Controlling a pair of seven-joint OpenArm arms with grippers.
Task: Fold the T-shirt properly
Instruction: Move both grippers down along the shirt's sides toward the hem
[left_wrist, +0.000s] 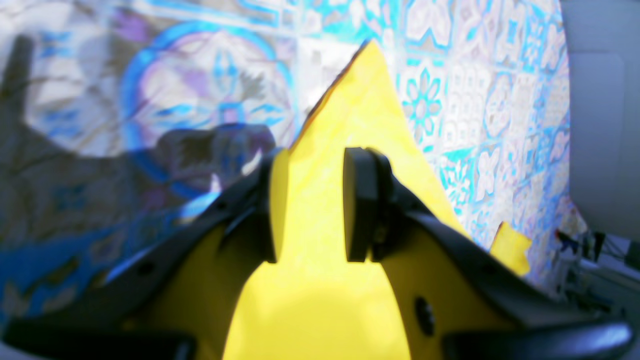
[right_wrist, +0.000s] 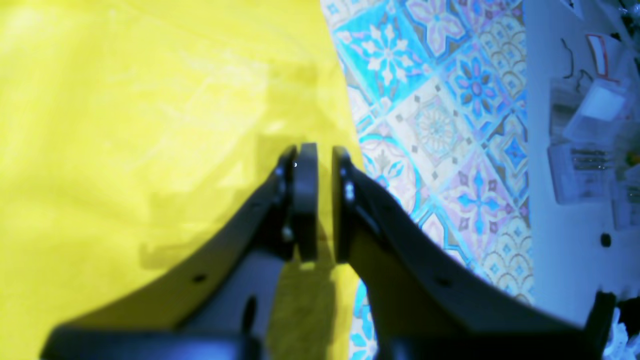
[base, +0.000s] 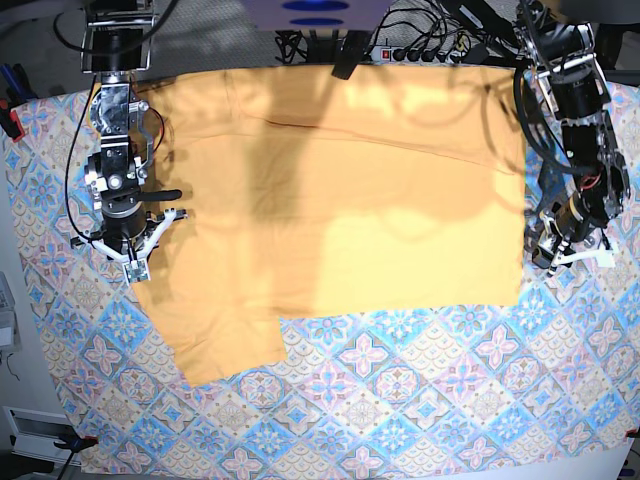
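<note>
Both grippers, left (left_wrist: 310, 205) and right (right_wrist: 320, 200), should pinch the T-shirt (base: 340, 210) edges, and lift evenly together so the fold lies straight.

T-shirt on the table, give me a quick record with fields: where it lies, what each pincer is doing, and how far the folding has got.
shirt: pale yellow-orange T-shirt, spread on the tablecloth
fold state: mostly flat, sleeve out toward the near edge
left pincer: part open above a flat corner of the shirt; not pinching yet
right pincer: jaws nearly together at the shirt's edge; a grip is not clear
</note>
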